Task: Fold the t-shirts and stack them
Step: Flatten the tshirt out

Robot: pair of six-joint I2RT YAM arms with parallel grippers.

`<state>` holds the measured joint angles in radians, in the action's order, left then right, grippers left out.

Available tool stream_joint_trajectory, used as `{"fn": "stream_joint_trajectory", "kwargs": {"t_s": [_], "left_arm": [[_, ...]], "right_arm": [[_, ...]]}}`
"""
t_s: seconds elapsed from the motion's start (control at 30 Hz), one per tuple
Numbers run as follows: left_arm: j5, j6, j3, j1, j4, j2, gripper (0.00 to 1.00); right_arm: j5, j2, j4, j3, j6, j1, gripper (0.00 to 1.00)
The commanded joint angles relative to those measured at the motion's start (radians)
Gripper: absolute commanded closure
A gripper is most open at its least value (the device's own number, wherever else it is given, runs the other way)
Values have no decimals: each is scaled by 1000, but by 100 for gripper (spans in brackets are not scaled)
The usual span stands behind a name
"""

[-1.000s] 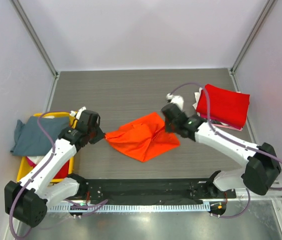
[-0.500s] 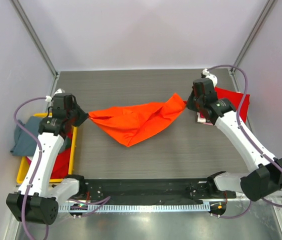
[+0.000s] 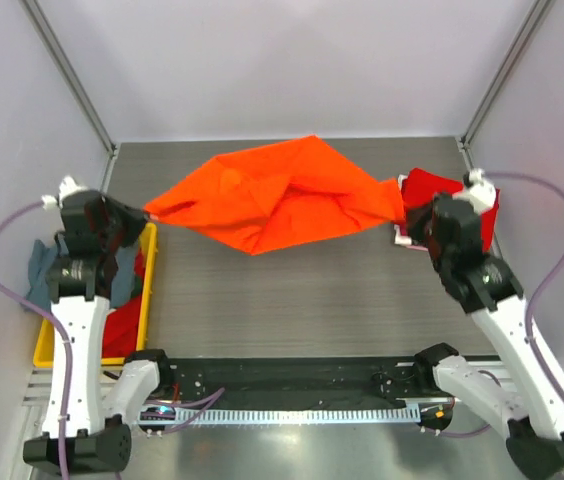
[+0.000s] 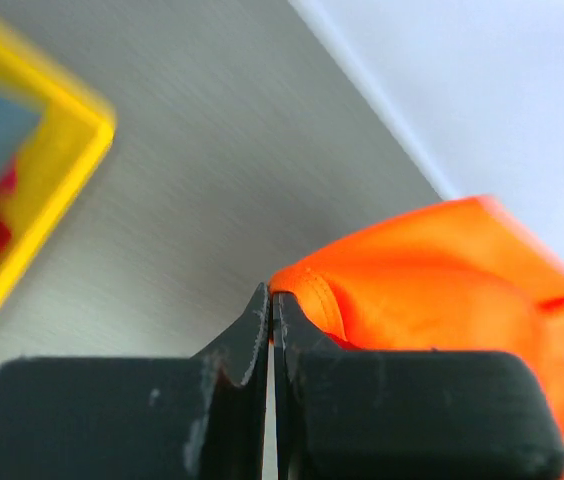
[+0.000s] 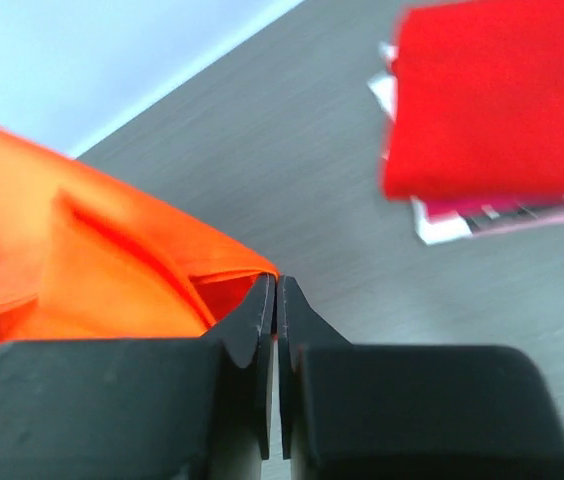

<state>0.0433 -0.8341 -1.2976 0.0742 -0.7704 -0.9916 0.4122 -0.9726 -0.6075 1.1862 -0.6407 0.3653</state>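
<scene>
Two hands stretch the orange t-shirt (image 3: 282, 195) between them across the upper middle of the top view.

The left hand (image 3: 142, 212) is clamped on the shirt's left corner and the right hand (image 3: 405, 215) on its right corner, the cloth spread above the tabletop (image 3: 292, 290). A folded red t-shirt (image 3: 422, 188) lies just beyond the right hand. At lower left, a grey-blue t-shirt (image 3: 40, 275) drapes over the yellow bin (image 3: 148, 290).
</scene>
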Motion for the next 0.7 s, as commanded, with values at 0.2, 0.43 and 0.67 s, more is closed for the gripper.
{"fn": "stream_joint_trajectory", "kwargs": {"t_s": [0.2,0.43,0.67], "left_arm": [[-279,-62,571,2,229,76,65],[-208,39,413,-126,178,68,26],[-122,44,350,-416,141,-50,27]], "right_arm": [[-82,361,63,-533,-98,-3,17],[-279,118,93,-445,56,30,29],[-224,-142,130,-363,79,300,29]]}}
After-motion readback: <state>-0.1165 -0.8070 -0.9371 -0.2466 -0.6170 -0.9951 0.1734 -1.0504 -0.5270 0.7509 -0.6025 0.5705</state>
